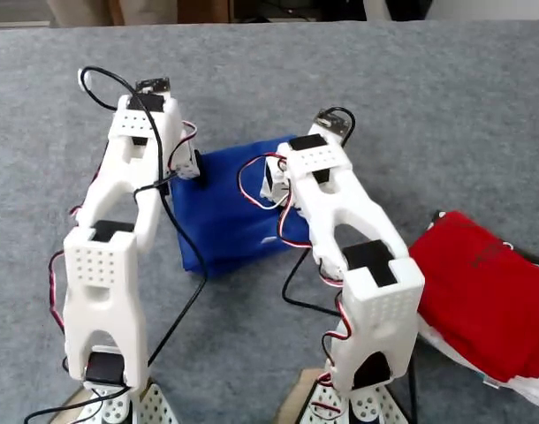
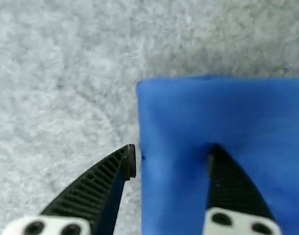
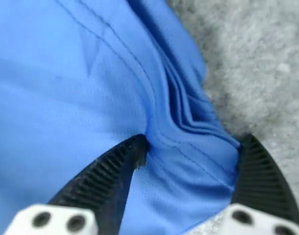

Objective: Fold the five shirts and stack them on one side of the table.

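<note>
A blue shirt [image 1: 221, 212], folded into a rough square, lies on the grey table between the two arms. My left gripper [image 1: 188, 168] sits at its far left corner. In the left wrist view this gripper [image 2: 171, 159] is open, one finger [image 2: 108, 181] on the table and the other on the blue cloth [image 2: 228, 112], straddling the edge. My right gripper [image 1: 271, 187] is at the shirt's right edge. Here too the gripper [image 3: 191, 154] is open, around the stacked folded layers [image 3: 188, 107] of that edge. A red shirt [image 1: 482, 287] tops a pile at the right.
The pile under the red shirt includes a white shirt [image 1: 526, 389] and reaches the table's right edge. Black and red cables [image 1: 185, 300] trail from both arms over the table near the blue shirt. Bare grey table [image 1: 428, 106] stretches across the far side.
</note>
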`<action>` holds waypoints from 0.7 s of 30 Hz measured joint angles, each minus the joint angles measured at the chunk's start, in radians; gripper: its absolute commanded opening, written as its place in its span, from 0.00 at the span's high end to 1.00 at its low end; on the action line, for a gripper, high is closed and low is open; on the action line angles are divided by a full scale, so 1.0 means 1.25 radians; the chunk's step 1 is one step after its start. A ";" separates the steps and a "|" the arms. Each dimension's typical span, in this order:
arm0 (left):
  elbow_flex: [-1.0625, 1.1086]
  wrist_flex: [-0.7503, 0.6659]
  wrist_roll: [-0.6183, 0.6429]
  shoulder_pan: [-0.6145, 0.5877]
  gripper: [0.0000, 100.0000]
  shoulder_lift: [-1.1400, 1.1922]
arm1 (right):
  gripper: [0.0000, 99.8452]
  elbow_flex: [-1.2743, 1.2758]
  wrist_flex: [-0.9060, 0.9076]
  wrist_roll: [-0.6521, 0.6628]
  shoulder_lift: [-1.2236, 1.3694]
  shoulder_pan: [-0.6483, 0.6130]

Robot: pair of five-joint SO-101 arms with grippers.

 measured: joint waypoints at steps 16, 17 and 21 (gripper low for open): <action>-0.128 0.002 0.048 0.018 0.98 0.103 | 0.98 -0.005 0.025 0.092 0.000 0.006; -0.128 0.002 0.048 0.018 0.98 0.103 | 0.99 -0.005 0.025 0.092 0.000 0.007; -0.128 0.002 0.048 0.018 0.98 0.103 | 1.00 -0.012 0.036 0.092 0.000 0.012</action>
